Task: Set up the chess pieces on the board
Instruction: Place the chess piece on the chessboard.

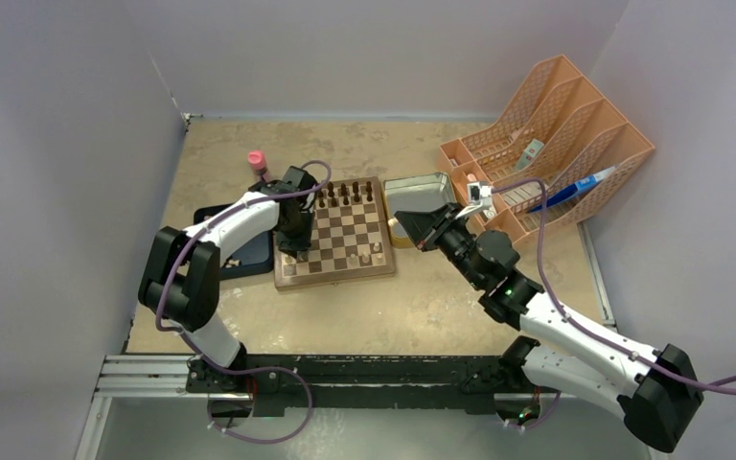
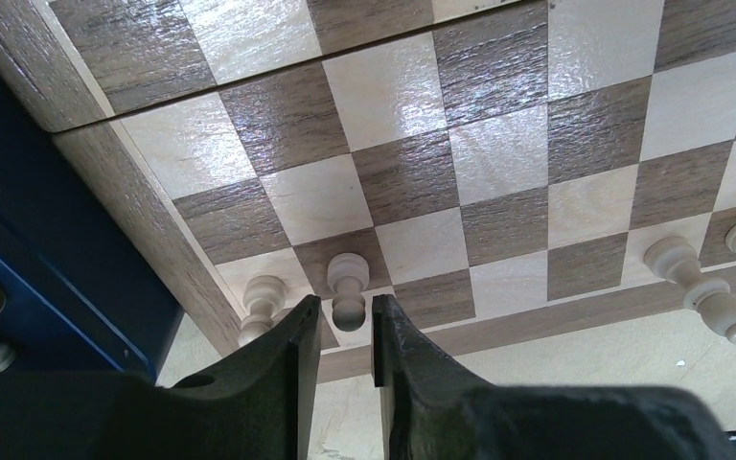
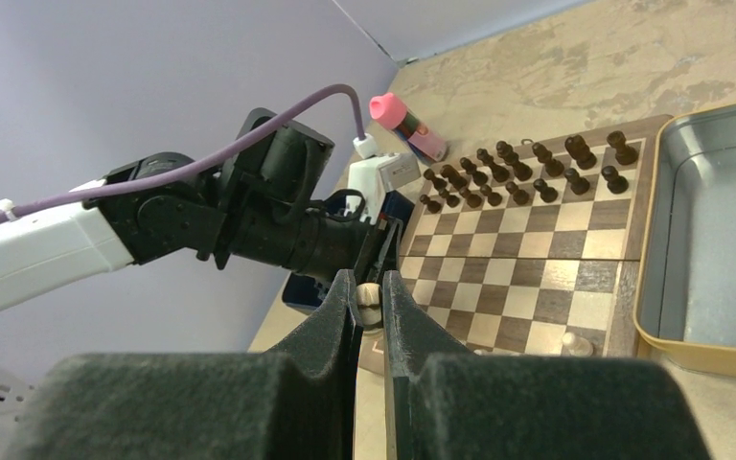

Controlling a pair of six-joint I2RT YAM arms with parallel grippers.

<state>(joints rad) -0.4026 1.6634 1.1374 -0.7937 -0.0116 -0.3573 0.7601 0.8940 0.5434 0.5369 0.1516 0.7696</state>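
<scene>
Worktop (image 1: 441,297) is tan and mottled, w/ both arms reaching in from its near edge. L arm (image 1: 220,225) bends over the left half; R arm (image 1: 575,331) stretches from the near right corner toward the middle. Orange file rack (image 1: 556,125) fills the far right corner, a blue pen (image 1: 575,187) lying in it. Board (image 1: 345,235) sits about mid-worktop, a bit left of ctr. Metal tin (image 1: 431,187) lies just beside the board's right edge, toward the far side. Dark blue tray (image 2: 48,259) lies along the board's left edge, partly under the L arm. Pink-capped tube (image 1: 257,160) stands beyond the tray, toward the far left corner.

Left gripper (image 2: 345,309) points down at the board's near left corner. Its fingers are a little apart, straddling the head of a pale pawn (image 2: 348,273) that stands on the board. A slim gap shows on each side, so no grip. Right gripper (image 1: 404,222) hovers over the tin's near left part, by the board's right edge, fingers closed on a pale chess piece.

Dark pieces (image 1: 345,195) stand in two rows along the board's far edge. Pale pieces (image 2: 700,283) are few – some by the board's near edge, incl. one just left of the pawn, and others lying in the tray.
</scene>
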